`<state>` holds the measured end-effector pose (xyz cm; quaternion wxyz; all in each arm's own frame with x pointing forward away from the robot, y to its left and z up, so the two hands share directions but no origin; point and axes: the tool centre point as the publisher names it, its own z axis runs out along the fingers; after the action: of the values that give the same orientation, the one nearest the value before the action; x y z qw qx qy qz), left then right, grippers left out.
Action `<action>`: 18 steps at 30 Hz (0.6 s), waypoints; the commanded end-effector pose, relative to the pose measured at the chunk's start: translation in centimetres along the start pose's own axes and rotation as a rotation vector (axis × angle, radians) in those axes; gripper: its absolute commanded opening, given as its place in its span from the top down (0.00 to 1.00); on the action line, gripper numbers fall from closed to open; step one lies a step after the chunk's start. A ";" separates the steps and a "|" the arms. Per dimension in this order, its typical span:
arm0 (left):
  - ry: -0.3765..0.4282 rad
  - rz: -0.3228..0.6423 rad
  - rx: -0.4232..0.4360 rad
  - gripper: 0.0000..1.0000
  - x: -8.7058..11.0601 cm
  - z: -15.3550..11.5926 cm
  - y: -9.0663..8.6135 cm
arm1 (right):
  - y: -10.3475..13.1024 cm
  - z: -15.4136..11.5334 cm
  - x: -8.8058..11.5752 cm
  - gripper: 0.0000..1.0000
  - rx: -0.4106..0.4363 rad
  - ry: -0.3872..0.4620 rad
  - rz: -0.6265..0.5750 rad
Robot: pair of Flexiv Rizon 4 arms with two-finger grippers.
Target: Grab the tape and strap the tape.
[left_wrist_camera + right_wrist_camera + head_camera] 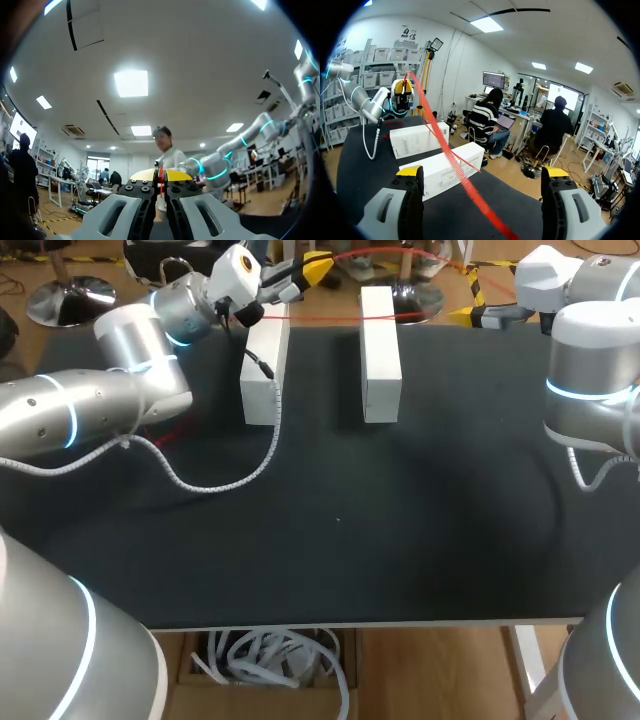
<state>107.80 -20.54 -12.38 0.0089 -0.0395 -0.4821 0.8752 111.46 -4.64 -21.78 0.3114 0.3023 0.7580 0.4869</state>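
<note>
A thin red tape [451, 159] is stretched in the air above the far side of the table. My left gripper [318, 268] is raised beyond the left white box [265, 370] and is shut on one end of the tape [161, 176], pinched between its yellow tips. My right gripper [482, 172] is open at the far right edge [470, 298]. The tape runs slantwise through the wide gap between its fingers, touching neither. The right white box [380, 355] lies parallel to the left one; both boxes [417, 140] lie ahead of the right gripper.
The black table [340, 540] carries the two white boxes at the back. A white coiled cable [215, 480] from my left arm trails across the table's left side. A short red strip [160, 435] lies beside the left arm.
</note>
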 end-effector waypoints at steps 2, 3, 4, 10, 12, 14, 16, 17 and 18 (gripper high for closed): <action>0.006 -0.002 0.001 1.00 0.0 0.0 0.1 | 0.0 -0.1 0.0 0.00 0.000 0.002 0.000; 0.010 -0.002 0.001 1.00 0.0 0.0 0.1 | 0.0 -0.1 0.0 0.00 0.000 0.002 0.000; 0.015 -0.003 0.000 1.00 0.0 0.0 0.1 | 0.0 -0.1 0.0 0.00 0.000 0.002 0.000; 0.024 -0.017 -0.018 1.00 0.1 0.0 0.1 | 0.0 -0.1 0.0 0.00 0.000 0.002 0.000; 0.025 -0.015 -0.017 1.00 0.1 -0.1 0.1 | 0.0 -0.1 0.0 0.00 0.000 0.002 0.000; 0.030 -0.015 -0.017 1.00 0.2 -0.1 0.0 | 0.0 -0.1 0.0 0.00 0.000 0.002 0.000; 0.029 -0.016 -0.019 1.00 0.2 -0.1 0.0 | 0.0 -0.1 0.0 0.00 0.000 0.002 0.000; 0.028 -0.016 -0.019 1.00 0.2 -0.1 0.0 | 0.0 -0.1 0.0 0.00 0.000 0.002 0.000; 0.027 -0.017 -0.020 1.00 0.2 -0.2 0.0 | 0.0 -0.1 0.0 0.00 0.000 0.002 0.000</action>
<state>107.59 -20.48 -12.44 0.0213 -0.0469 -0.4909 0.8697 111.46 -4.64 -21.78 0.3114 0.3023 0.7580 0.4869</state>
